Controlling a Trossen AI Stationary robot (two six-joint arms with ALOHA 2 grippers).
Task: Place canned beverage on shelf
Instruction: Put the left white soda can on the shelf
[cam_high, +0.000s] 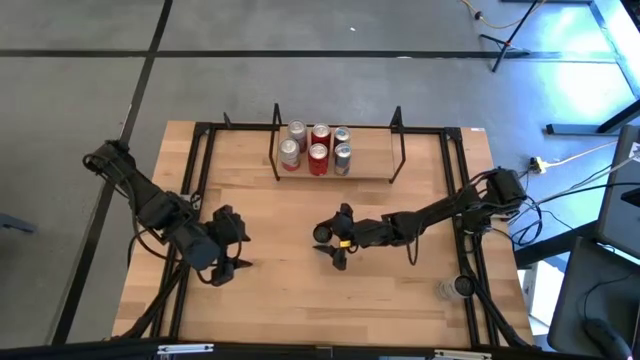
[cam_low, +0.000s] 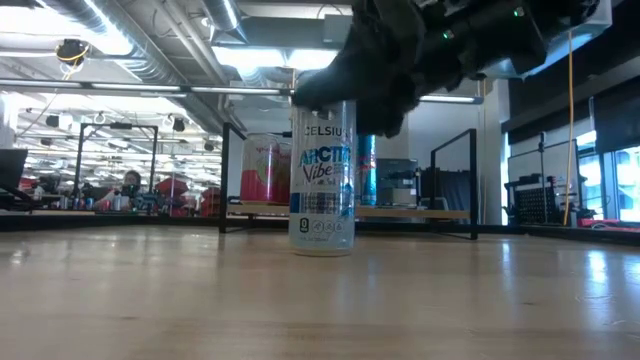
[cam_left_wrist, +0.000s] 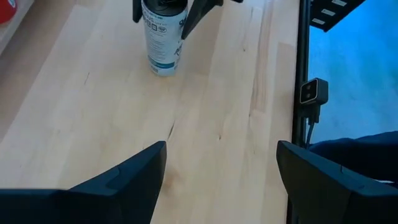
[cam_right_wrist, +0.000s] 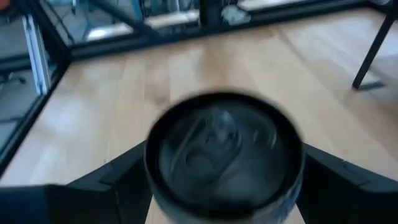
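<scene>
A white-and-blue can (cam_low: 322, 180) stands upright on its base near the table's middle (cam_high: 322, 233). It also shows in the left wrist view (cam_left_wrist: 163, 37) and, from above, in the right wrist view (cam_right_wrist: 224, 149). My right gripper (cam_high: 330, 236) reaches in from the table's right and is shut on the can's top part. The shelf (cam_high: 365, 172), a light-wood board with black rod frames, stands at the far edge and carries several cans (cam_high: 318, 150). My left gripper (cam_high: 235, 250) is open and empty at the table's left, its fingers (cam_left_wrist: 124, 177) wide apart. My right gripper pinches the can's upper wall (cam_right_wrist: 163, 205) just below the rim between its two fingers. One finger (cam_left_wrist: 194, 15) is on each side. It comes slanting down from the table's right. The can is upright with its base (cam_low: 322, 250) on the table.
Black rails (cam_high: 466, 200) run along the table's left and right sides. A small pale round object (cam_high: 458, 287) lies by the right rail near the front. Bare wood (cam_high: 290, 200) lies between the can and the shelf.
</scene>
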